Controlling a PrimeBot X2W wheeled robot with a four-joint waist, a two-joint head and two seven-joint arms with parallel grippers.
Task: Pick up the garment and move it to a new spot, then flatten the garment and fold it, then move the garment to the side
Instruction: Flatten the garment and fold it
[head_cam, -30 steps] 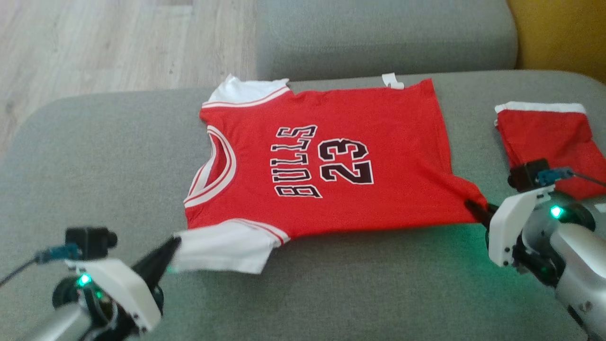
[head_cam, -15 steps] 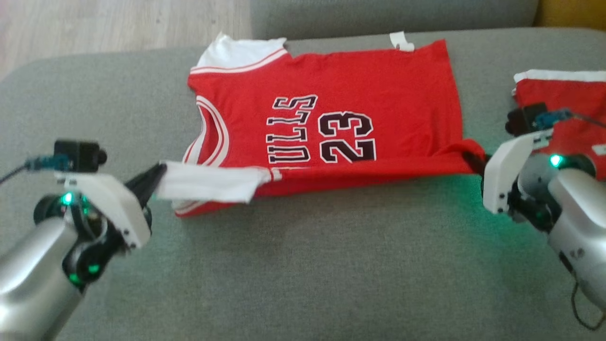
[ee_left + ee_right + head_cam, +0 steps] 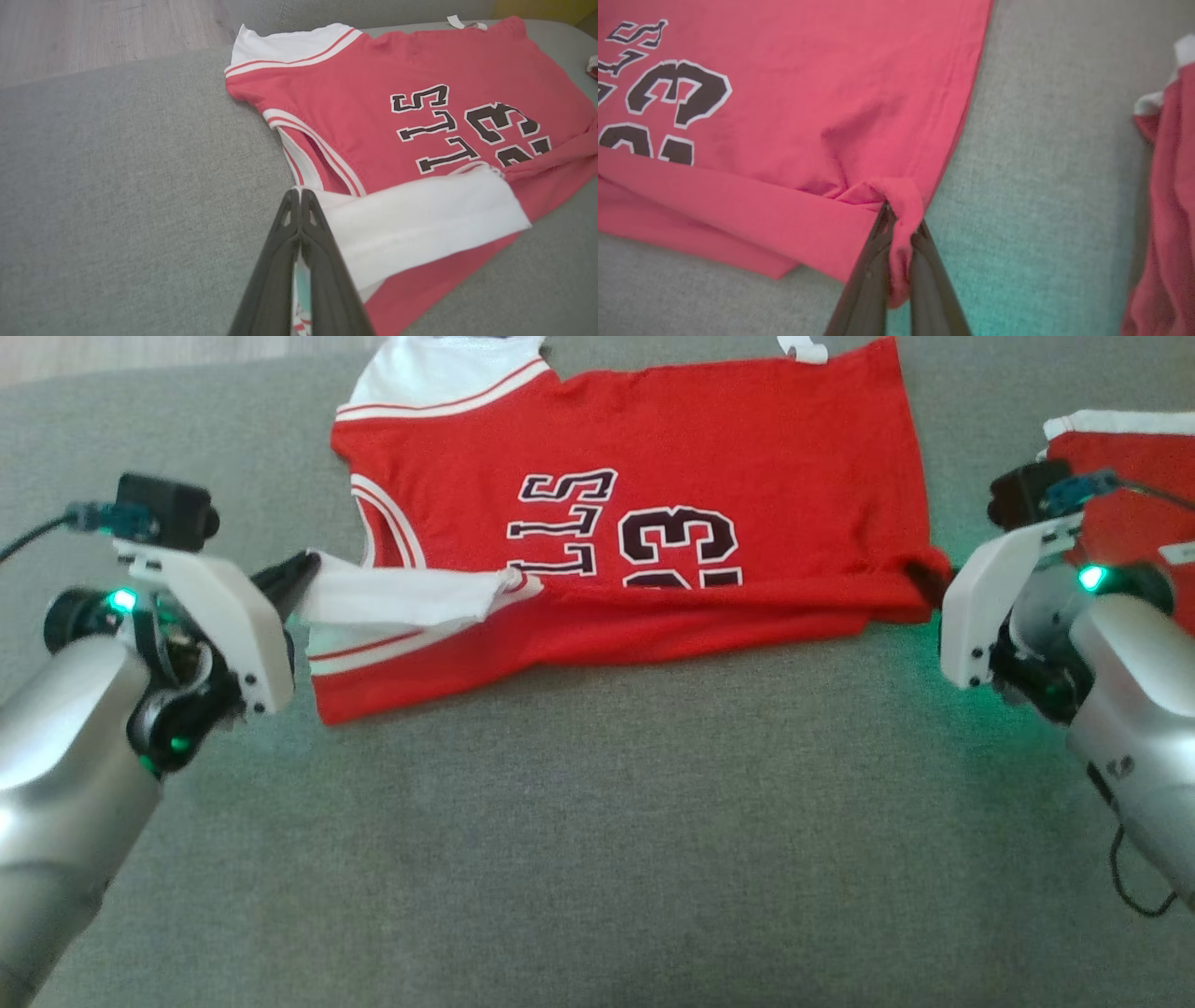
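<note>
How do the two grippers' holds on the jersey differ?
The left gripper pinches the white sleeve; the right gripper pinches the red hem corner. Cloth at the left gripper spreads smooth, while at the right gripper it bunches up. Both are shut on the same jersey.

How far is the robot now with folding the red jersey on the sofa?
Done: the jersey lies spread flat on the grey cushion. In hand: the first fold. The left hand is shut on the white sleeve, the right hand on the hem corner, and the near edge lies over part of the number. Left: finish the folds, then move it to the side.
</note>
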